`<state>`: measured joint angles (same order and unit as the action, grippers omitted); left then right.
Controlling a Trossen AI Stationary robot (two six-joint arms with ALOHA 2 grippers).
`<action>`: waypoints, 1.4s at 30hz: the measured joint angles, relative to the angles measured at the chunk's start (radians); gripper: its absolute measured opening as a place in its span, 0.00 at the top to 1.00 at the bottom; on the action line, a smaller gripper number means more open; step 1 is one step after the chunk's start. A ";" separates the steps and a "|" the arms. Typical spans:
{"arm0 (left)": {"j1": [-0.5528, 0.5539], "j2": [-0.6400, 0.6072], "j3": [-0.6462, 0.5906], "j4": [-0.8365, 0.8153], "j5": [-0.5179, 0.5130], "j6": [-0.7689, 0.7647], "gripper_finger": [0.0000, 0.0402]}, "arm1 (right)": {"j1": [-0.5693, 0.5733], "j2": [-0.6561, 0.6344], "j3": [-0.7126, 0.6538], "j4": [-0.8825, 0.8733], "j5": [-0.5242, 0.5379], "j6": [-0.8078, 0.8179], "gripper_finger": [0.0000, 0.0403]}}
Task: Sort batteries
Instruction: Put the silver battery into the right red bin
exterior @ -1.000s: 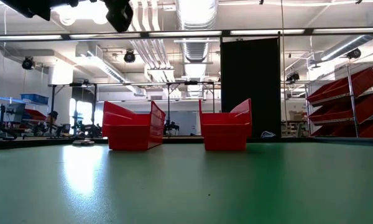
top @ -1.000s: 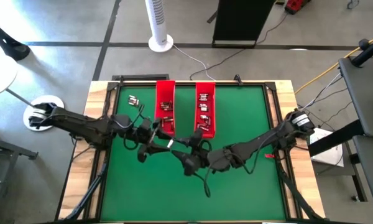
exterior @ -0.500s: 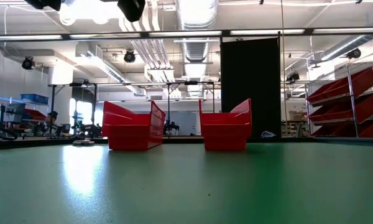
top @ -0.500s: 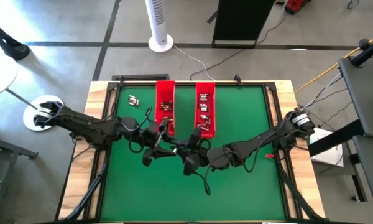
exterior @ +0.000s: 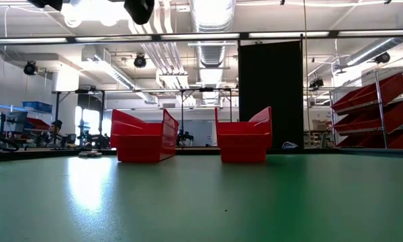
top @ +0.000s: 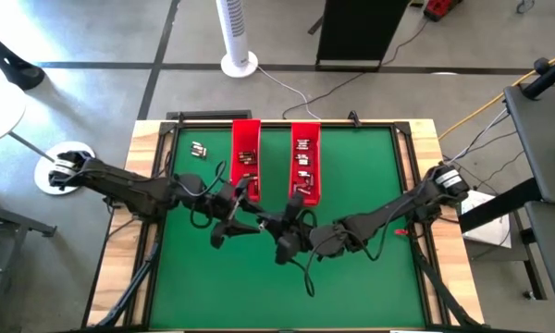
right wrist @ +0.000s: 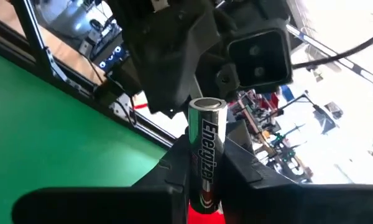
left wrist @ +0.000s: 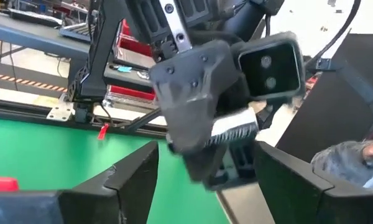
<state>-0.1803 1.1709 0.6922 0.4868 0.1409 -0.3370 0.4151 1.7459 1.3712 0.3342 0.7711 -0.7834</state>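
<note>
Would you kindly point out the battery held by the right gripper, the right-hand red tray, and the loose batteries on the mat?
Battery point(right wrist: 206, 149): right wrist view, on its label.
Right red tray point(top: 305, 134): high view, far rim.
Loose batteries point(top: 199, 150): high view, middle of the small cluster.

L gripper point(top: 243, 225) agape, R gripper point(top: 284, 225) clamped, tip-to-tip mid-table.

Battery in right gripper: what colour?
Silver battery with black lettering, red near its base; best seen in the right wrist view.

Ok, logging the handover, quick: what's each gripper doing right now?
Left gripper: open, holding nothing.
Right gripper: closed on a battery, held above the green mat.
</note>
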 joint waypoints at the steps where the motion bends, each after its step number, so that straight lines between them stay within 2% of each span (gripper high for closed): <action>1: 0.000 -0.012 0.000 -0.022 0.000 0.011 0.39 | 0.000 -0.002 0.000 -0.006 0.010 0.008 0.90; 3: 0.000 -0.056 0.000 -0.111 0.000 0.040 0.37 | 0.001 -0.004 0.006 -0.042 0.046 0.036 0.89; 6: 0.001 -0.142 0.000 -0.336 -0.037 0.066 0.37 | -0.001 -0.005 0.041 -0.189 0.086 0.111 0.89; 10: -0.019 -0.253 0.000 -0.614 -0.271 0.018 0.38 | -0.034 -0.005 0.120 -0.516 0.067 0.315 0.89; 13: -0.062 -0.310 -0.016 -0.728 -0.452 -0.024 0.39 | -0.090 0.000 0.179 -0.810 -0.024 0.504 0.89; 16: -0.123 -0.359 -0.067 -0.736 -0.578 -0.040 0.40 | -0.166 0.000 0.234 -1.101 -0.163 0.668 0.89; 18: -0.167 -0.387 -0.108 -0.728 -0.641 -0.050 0.41 | -0.225 0.000 0.255 -1.235 -0.244 0.754 0.89; 20: -0.211 -0.410 -0.155 -0.710 -0.716 -0.064 0.41 | -0.284 0.000 0.260 -1.320 -0.311 0.819 0.89; 24: -0.282 -0.442 -0.247 -0.633 -0.889 -0.051 0.41 | -0.374 0.012 0.258 -1.352 -0.501 0.846 0.88; 26: -0.289 -0.458 -0.264 -0.638 -0.910 -0.015 0.42 | -0.393 0.012 0.257 -1.345 -0.541 0.834 0.88; 32: -0.291 -0.509 -0.248 -0.645 -0.916 0.022 0.42 | -0.450 0.028 0.252 -1.347 -0.535 0.817 0.88; 39: -0.297 -0.507 -0.237 -0.652 -0.833 0.023 0.42 | -0.506 0.119 0.246 -1.365 -0.544 0.775 0.88; 42: -0.309 -0.499 -0.235 -0.651 -0.837 0.025 0.42 | -0.527 0.145 0.246 -1.368 -0.543 0.762 0.88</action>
<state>-0.4890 0.6716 0.4574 -0.1646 -0.6958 -0.3119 -0.1117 1.8907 1.6173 -1.0335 0.2279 -0.0214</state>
